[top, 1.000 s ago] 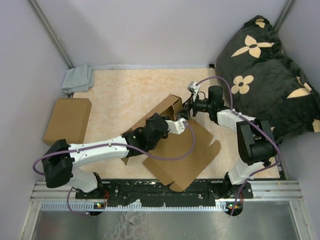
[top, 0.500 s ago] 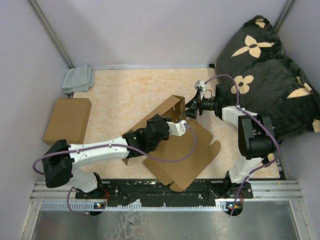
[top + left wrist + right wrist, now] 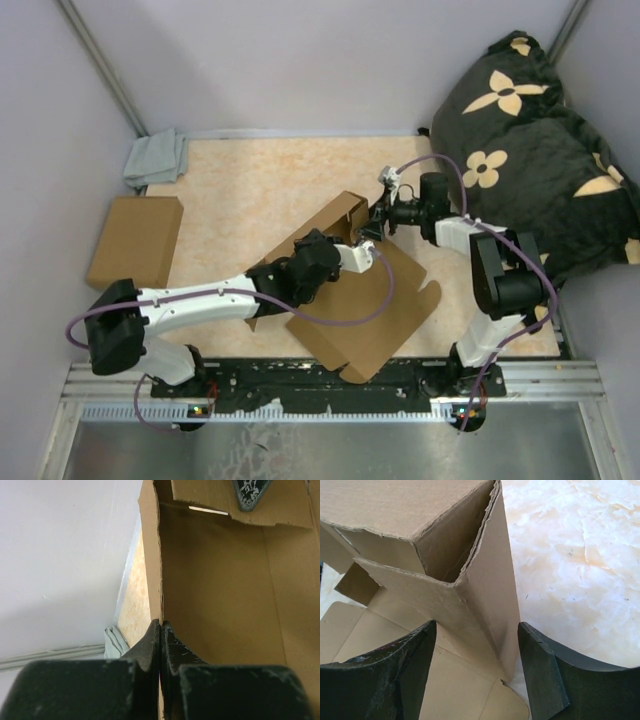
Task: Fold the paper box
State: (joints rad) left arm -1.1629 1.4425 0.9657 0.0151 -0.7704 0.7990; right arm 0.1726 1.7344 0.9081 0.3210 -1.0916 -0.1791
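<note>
The paper box (image 3: 385,310) lies half folded in the middle of the table, its flat panel toward the near edge and one side wall raised at the back. My left gripper (image 3: 364,251) is shut on the top edge of that raised wall, and the left wrist view shows the fingertips (image 3: 153,636) pinched on the cardboard (image 3: 220,580). My right gripper (image 3: 372,229) is open at the box's far corner. In the right wrist view the standing corner of the paper box (image 3: 485,595) sits between the spread fingers (image 3: 415,665), apart from both.
A plain brown cardboard box (image 3: 135,240) lies at the left edge of the table. A grey cloth (image 3: 157,158) sits in the back left corner. A black pillow with tan flowers (image 3: 530,140) fills the right side, close behind the right arm.
The right gripper drew back to the right from the box corner, then came back to it. The left arm and the wall it holds have barely moved.
</note>
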